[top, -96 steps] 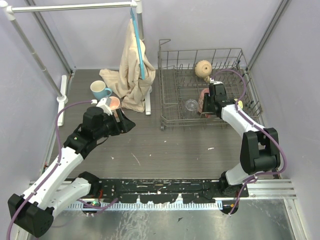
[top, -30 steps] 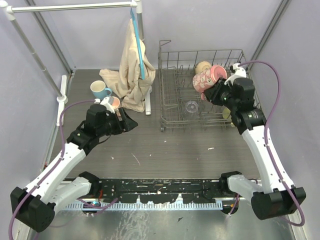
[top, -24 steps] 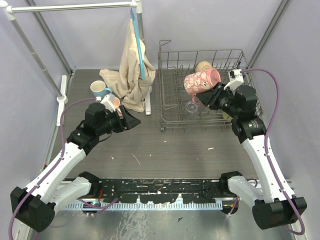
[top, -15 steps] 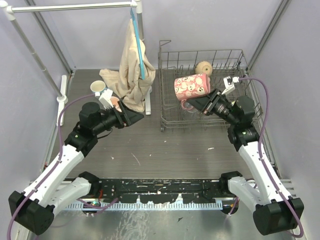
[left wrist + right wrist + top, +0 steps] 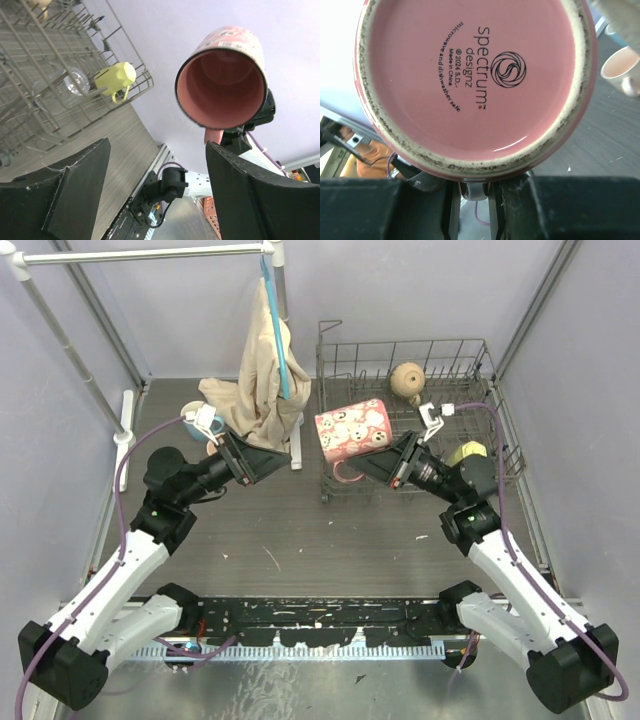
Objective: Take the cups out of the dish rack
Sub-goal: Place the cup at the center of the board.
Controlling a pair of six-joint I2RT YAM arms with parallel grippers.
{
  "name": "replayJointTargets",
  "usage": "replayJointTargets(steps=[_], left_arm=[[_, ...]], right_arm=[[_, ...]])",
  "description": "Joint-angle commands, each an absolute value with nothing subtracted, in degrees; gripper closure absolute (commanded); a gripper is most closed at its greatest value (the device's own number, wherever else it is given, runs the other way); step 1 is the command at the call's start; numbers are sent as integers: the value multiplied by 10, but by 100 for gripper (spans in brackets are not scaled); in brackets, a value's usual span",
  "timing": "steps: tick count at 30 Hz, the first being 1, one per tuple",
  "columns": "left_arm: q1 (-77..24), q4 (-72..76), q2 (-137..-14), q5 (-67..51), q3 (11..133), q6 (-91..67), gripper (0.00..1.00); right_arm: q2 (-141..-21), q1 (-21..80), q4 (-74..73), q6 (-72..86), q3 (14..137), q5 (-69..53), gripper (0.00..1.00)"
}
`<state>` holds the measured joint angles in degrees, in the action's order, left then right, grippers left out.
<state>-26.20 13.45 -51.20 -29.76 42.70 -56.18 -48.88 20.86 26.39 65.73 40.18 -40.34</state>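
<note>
My right gripper (image 5: 383, 468) is shut on the handle of the pink cup with white figures (image 5: 352, 430). It holds the cup on its side in the air over the front left corner of the grey wire dish rack (image 5: 400, 343). In the right wrist view the cup's pink base (image 5: 475, 85) fills the frame above the gripper (image 5: 474, 200). My left gripper (image 5: 262, 462) is open, raised and pointed at the cup's mouth (image 5: 222, 80), a short way from it; the left gripper (image 5: 157, 150) holds nothing. A tan cup (image 5: 407, 377), a yellow-green cup (image 5: 466, 453) and a clear glass (image 5: 75, 82) are in the rack.
A beige cloth (image 5: 255, 390) hangs from a stand left of the rack. A light blue cup (image 5: 193, 412) stands on the table behind my left gripper. A pale cup (image 5: 620, 70) shows on the table in the right wrist view. Purple walls close in the table.
My right arm has carried the pink cup left, from the rack's middle to its front left corner. My left gripper has risen, swung right toward the cup and opened wider.
</note>
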Motion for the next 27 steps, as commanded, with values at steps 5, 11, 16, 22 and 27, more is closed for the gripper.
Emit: replayJointTargets(steps=[5,11,16,22,27], left_arm=[[-264,255,-525,-338,418,-601,15],[-264,326,-531,-340,391,-632,15],[-264,334,-540,-344,385,-633,16],[-264,339,-541,-339,382,-634,20],[-264,353,-539,-334,378,-642,29]], right_arm=[[-508,275,392,653,453,-376,99],[-531,308,425,661,455,-362,100],[-561,341,444,659,468,-354,99],[-590,375,458,651,481,-344,99],[-601,395,450,636,485,-334,99]])
